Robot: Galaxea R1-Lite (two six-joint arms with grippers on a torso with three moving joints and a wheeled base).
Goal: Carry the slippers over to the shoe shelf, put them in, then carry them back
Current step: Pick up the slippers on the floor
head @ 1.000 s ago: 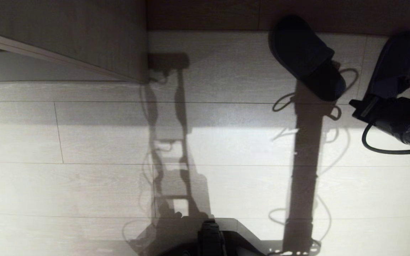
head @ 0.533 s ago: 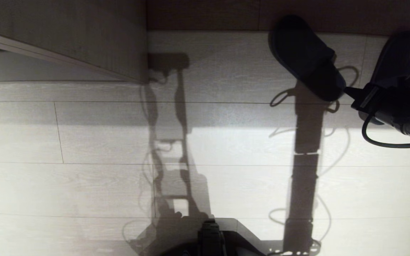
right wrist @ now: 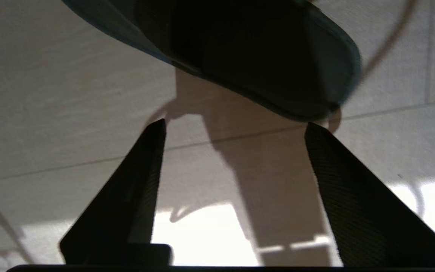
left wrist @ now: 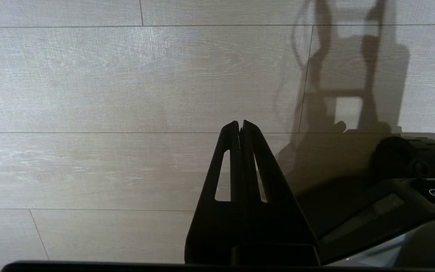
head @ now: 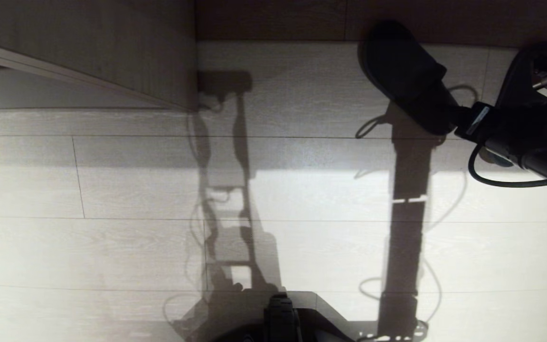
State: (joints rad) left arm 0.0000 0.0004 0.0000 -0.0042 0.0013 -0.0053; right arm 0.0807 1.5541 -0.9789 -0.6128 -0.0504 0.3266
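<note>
Two black slippers lie on the pale floor at the far right. The left slipper (head: 404, 76) lies slanted, its far end against a dark brown strip (head: 278, 19). My right arm (head: 525, 137) partly covers the right slipper (head: 515, 85). My right gripper (right wrist: 234, 126) hangs open just short of the left slipper's (right wrist: 263, 56) rounded near end, with only floor between its fingers. My left gripper (left wrist: 239, 122) is shut and empty over bare floor beside my base (left wrist: 391, 189). I cannot tell whether the strip belongs to the shoe shelf.
A pale wood-grain panel (head: 112, 47) slants across the upper left and ends in an upright edge. My base (head: 280, 318) shows at the bottom middle. Long arm and cable shadows fall across the floorboards (head: 112, 237).
My right arm has swung left and a little farther away, from beside the right slipper toward the left slipper's near end. Neither slipper has moved.
</note>
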